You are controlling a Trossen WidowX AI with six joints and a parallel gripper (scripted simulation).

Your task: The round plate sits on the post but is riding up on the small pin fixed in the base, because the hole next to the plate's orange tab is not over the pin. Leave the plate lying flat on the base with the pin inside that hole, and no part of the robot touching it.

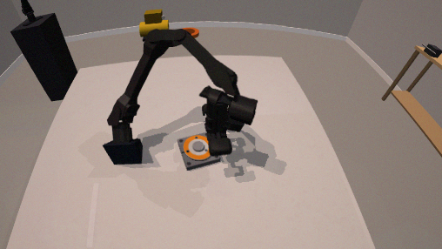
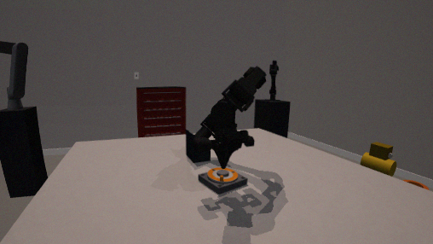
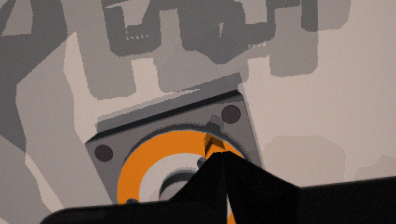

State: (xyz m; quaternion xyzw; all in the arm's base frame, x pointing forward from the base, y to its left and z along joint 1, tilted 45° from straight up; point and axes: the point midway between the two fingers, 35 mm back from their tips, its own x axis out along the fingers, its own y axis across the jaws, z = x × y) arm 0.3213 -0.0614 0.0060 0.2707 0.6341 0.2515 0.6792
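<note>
Top view: the base [image 1: 190,162], a grey square block, lies near the middle of the table [image 1: 304,196], with the orange plate [image 1: 190,146] seated round the pale post [image 1: 199,145] at its centre. The arm reaches over from its mount at 9 o'clock of the base, and the claw [image 1: 218,150] hangs at the plate's 3 o'clock edge, hiding that side. It sits there, I judge, because a plate threaded on a post can only be turned, and the rim is where a push turns it best.

Exterior view: the claw [image 2: 223,165] points straight down, its tip just over the plate [image 2: 230,174] on its far side. Whether tip and plate touch is hard to tell at this distance.

Wrist view: the fingers are pressed together into a single point with nothing between them, so they serve as a poker, not a grasper. The point lies at or just over the orange tab [image 3: 212,143]. The pin [image 3: 214,121] is out of sight under the plate [image 3: 150,162], so the hole is not yet over it. A small dark spot at 7 o'clock of the tab may be that hole.
</note>
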